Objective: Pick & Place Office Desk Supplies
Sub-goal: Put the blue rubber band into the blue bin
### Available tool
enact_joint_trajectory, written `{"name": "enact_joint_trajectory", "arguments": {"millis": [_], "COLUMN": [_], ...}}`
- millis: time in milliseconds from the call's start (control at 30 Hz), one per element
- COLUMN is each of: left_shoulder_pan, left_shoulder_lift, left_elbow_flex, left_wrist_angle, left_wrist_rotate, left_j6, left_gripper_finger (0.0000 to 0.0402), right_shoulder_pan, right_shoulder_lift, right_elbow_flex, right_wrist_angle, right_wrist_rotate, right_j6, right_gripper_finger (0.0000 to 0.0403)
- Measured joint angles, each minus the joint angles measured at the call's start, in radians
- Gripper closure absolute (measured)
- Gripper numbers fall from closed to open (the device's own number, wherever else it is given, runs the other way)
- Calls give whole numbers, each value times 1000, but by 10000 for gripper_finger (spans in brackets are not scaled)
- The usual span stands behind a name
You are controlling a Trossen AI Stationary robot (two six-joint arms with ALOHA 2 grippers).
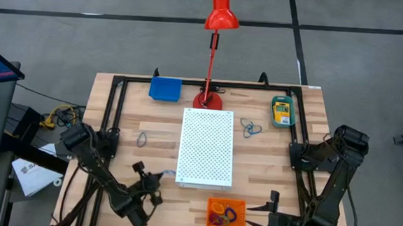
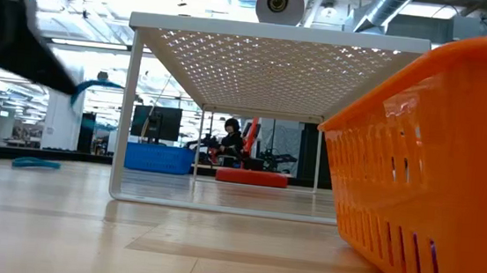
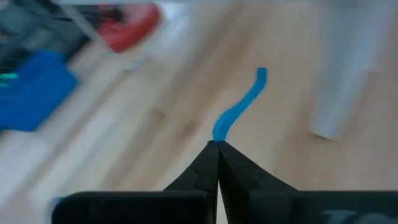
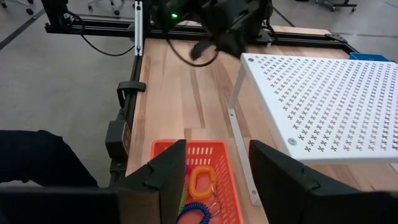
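My left gripper (image 3: 217,147) is shut on a thin blue band (image 3: 239,111), near the front left corner of the white perforated board (image 1: 206,147). The low view shows the band (image 2: 98,84) raised above the table. Over the orange tray (image 4: 208,180) at the front, which holds coiled orange and blue loops, my right gripper (image 4: 221,177) stands open with nothing between its fingers. One blue loop (image 1: 142,139) lies left of the board, and more blue loops (image 1: 251,128) lie to its right. A blue tray (image 1: 165,88) and a crayon box (image 1: 281,111) rest at the back. My left gripper pinches one end of the blue band (image 3: 217,135) between its two fingertips. The rest of the band curves out beyond the tips, slack. It is lifted clear of the table.
The white perforated board stands on legs in the table's middle. Behind it stands a red desk lamp (image 1: 217,30), its base (image 1: 208,99) at the back. A black frame rail (image 1: 114,115) runs along the table's sides. Bare wood lies left of the board.
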Motion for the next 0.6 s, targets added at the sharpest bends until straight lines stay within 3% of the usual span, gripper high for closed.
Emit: {"name": "enact_joint_trajectory", "arguments": {"millis": [200, 400, 600], "left_shoulder_pan": [73, 199, 412], "left_shoulder_lift": [-81, -257, -489], "left_elbow_flex": [2, 2, 2], "left_wrist_angle": [-224, -378, -403], "left_wrist_rotate": [-29, -100, -213], "left_j6": [-109, -118, 71], "left_gripper_finger": [401, 401, 401], "right_shoulder_pan": [0, -3, 0], "right_shoulder_lift": [35, 58, 58], "right_elbow_flex": [-1, -2, -1], "right_wrist_angle": [-1, -8, -7], "right_wrist_rotate": [0, 4, 24], "right_j6": [0, -7, -8], "right_gripper_finger": [232, 232, 232]}}
